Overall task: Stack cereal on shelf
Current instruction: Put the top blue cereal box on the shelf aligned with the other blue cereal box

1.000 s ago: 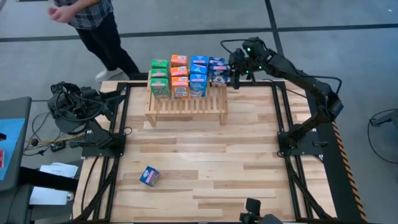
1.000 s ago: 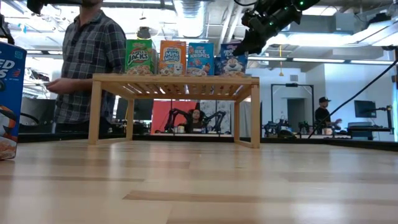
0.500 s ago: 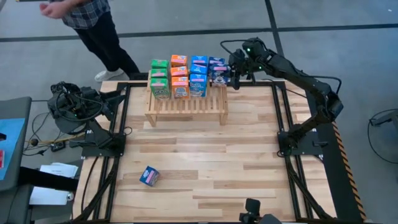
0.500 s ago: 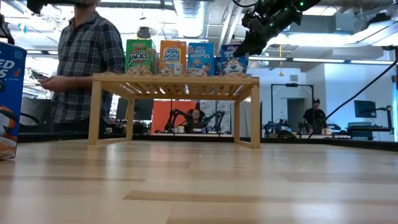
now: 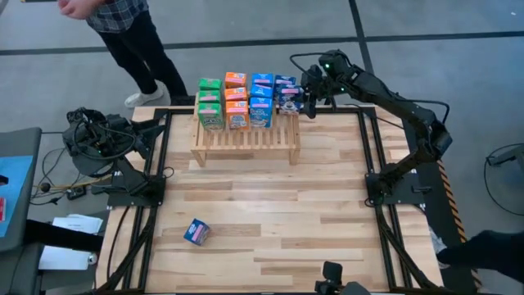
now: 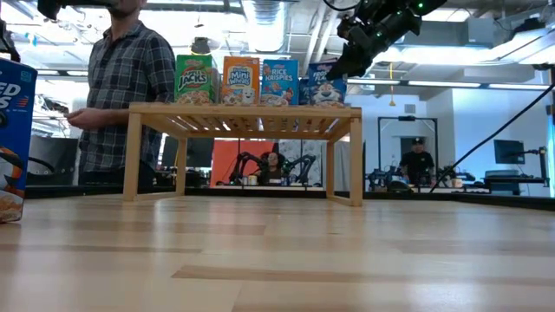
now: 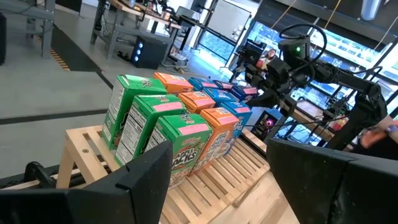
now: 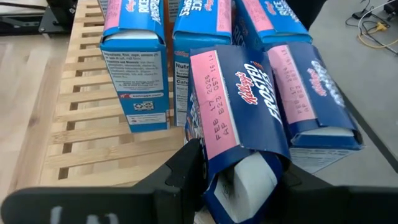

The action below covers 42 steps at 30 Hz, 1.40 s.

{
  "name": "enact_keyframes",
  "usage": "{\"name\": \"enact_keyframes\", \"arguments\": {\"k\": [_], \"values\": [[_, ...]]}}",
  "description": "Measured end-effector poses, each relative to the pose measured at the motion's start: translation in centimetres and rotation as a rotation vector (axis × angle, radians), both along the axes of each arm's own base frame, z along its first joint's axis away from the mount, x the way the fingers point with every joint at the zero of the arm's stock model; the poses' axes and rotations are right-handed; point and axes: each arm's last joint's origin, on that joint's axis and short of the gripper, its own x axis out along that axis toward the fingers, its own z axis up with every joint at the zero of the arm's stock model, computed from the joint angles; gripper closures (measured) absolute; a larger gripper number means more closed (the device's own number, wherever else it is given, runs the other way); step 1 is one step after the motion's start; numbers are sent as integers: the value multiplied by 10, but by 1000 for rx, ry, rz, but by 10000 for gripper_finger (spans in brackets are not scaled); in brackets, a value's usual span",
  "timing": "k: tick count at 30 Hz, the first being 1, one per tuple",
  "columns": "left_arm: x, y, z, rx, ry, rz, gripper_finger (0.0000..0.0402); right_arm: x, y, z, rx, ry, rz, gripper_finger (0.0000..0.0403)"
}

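Jaws on the right gripper [image 5: 309,97] are clamped on a dark blue cereal box [image 8: 249,124], holding it tilted at the right end of the shelf [image 5: 246,139], upper middle of the high view. Green, orange and blue cereal boxes [image 5: 237,100] stand in rows beside it. One more box [image 5: 196,232] lies alone on the table [image 5: 286,213], lower left. Over at the left edge, the left gripper [image 5: 82,135] sits parked with its jaws spread apart and empty. A person [image 5: 123,33] stands upper left.

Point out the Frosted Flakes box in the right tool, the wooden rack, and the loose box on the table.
Frosted Flakes box [image 8: 249,118], right wrist view, dark blue front panel.
Wooden rack [image 5: 246,138], high view, bare slats.
Loose box [image 5: 196,232], high view, top face.
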Motion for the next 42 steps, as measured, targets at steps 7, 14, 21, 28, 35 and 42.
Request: {"name": "enact_keyframes", "arguments": {"k": [7,14,21,28,35,42], "values": [[0,0,0,0,0,0,152,-1,-1,0,-6,4,3,269],[0,0,0,-1,-1,0,152,2,-8,-10,27,24,-6,269],[0,0,0,0,0,0,152,5,-17,-19,45,31,6,269],[0,0,0,5,4,0,152,9,-16,-18,16,20,16,269],[0,1,-1,15,12,0,152,13,-10,-17,29,17,28,269],[0,1,-1,15,12,0,152,17,-7,-17,23,9,44,269]]}}
